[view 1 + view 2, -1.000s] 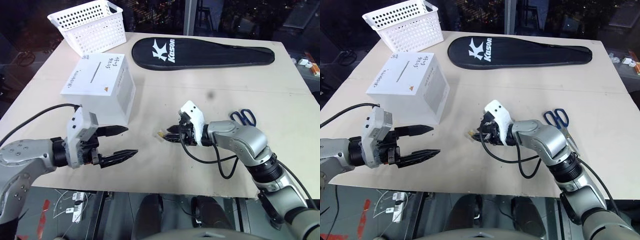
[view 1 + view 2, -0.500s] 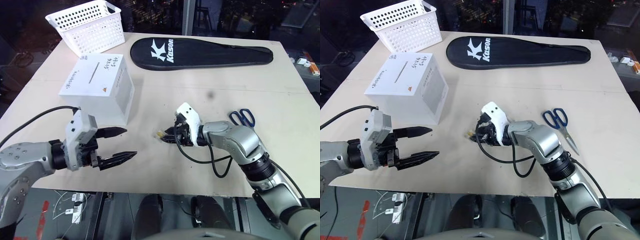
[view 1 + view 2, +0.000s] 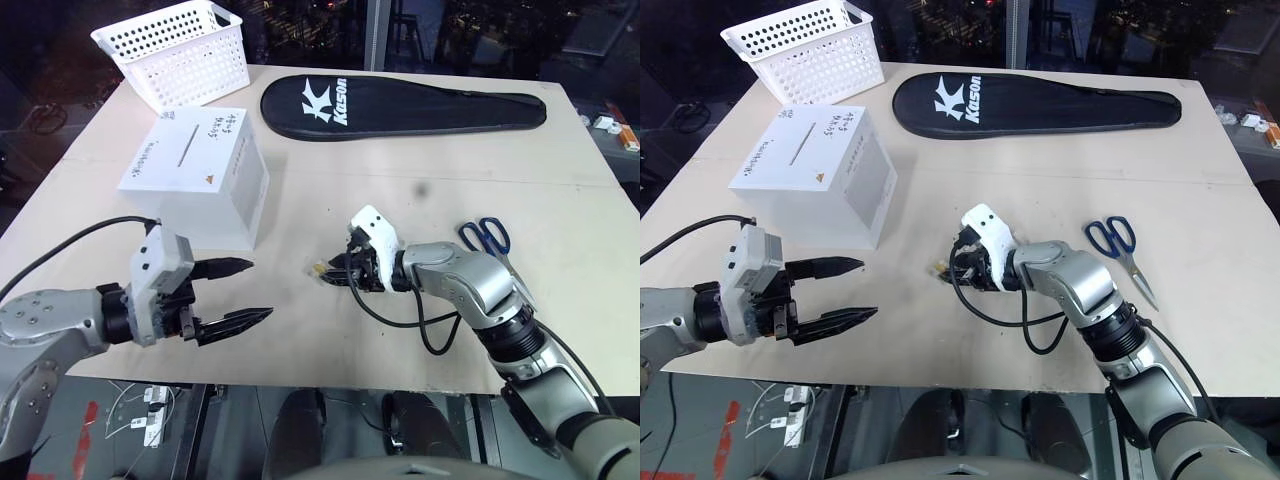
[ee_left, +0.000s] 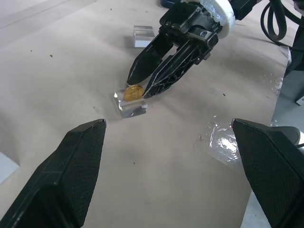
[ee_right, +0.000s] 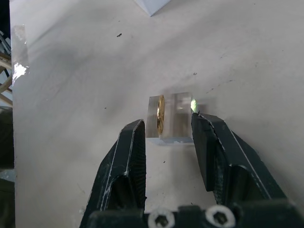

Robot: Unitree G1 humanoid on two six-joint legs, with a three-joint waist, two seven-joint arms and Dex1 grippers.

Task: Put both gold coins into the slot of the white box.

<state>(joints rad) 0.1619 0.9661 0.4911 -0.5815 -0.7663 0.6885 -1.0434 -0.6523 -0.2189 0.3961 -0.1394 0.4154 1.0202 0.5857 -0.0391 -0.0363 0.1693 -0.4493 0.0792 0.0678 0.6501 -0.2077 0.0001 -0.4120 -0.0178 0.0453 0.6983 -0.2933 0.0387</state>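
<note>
A gold coin (image 5: 160, 114) stands on edge inside a small clear case (image 5: 172, 118) on the table, right of the white box (image 3: 195, 175). My right gripper (image 3: 330, 274) lies low over the table, its two fingertips (image 5: 138, 127) part open at the near end of that case. The white box has black handwriting and a thin slot (image 3: 187, 150) in its top face. My left gripper (image 3: 245, 290) hovers open in front of the box, pointing at the case, with nothing between its fingers.
A white perforated basket (image 3: 180, 50) stands at the back left and a black racket cover (image 3: 400, 105) at the back. Blue-handled scissors (image 3: 487, 237) lie behind my right arm. Another clear case (image 4: 143, 36) sits just beyond the right gripper. The table's front edge (image 3: 330, 385) is close.
My right wrist has dipped and turned slightly over the case. Both grippers otherwise keep their places and openings.
</note>
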